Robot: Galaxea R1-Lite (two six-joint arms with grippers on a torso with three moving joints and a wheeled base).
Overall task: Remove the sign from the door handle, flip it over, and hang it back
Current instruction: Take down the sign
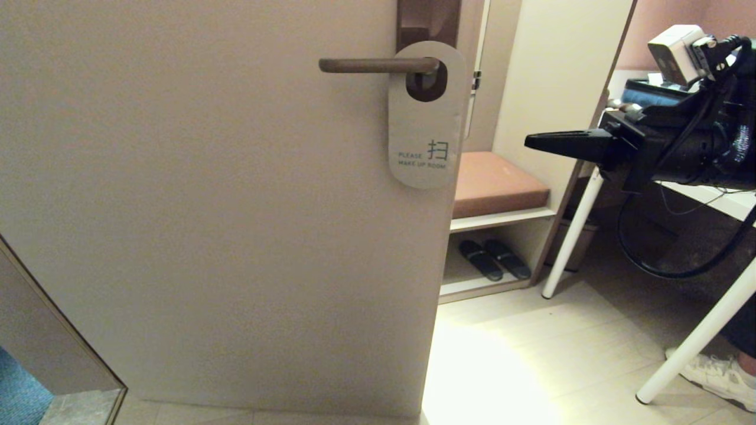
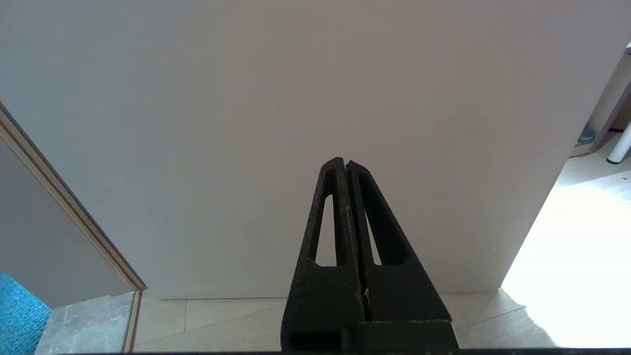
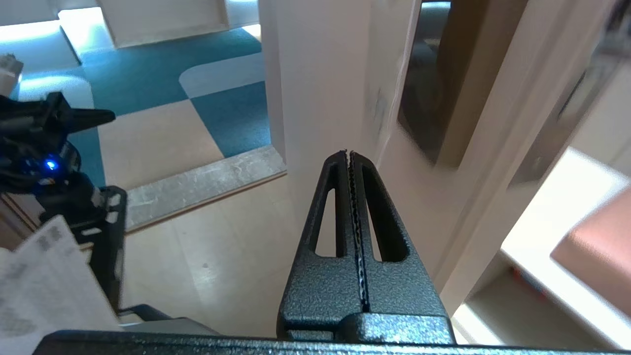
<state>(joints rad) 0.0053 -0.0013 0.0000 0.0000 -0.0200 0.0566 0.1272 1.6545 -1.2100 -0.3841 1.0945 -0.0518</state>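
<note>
The sign (image 1: 426,136) hangs by its round hole on the door handle (image 1: 372,65), a dark lever on a brown backplate (image 1: 428,20). Its pale face reading "PLEASE MAKE UP ROOM" points towards me. My right gripper (image 1: 528,140) is shut and empty. It is held level to the right of the sign, about a hand's width away, with its tip pointing at the sign; it also shows in the right wrist view (image 3: 349,154). My left gripper (image 2: 345,161) is shut and empty, low down and facing the bare lower part of the door (image 2: 296,98). It is out of the head view.
Right of the door's edge is a bench with a brown cushion (image 1: 496,183) and slippers (image 1: 493,258) under it. A white table's legs (image 1: 570,236) and a person's shoe (image 1: 717,375) are at the right. A door frame (image 1: 59,307) runs at the lower left.
</note>
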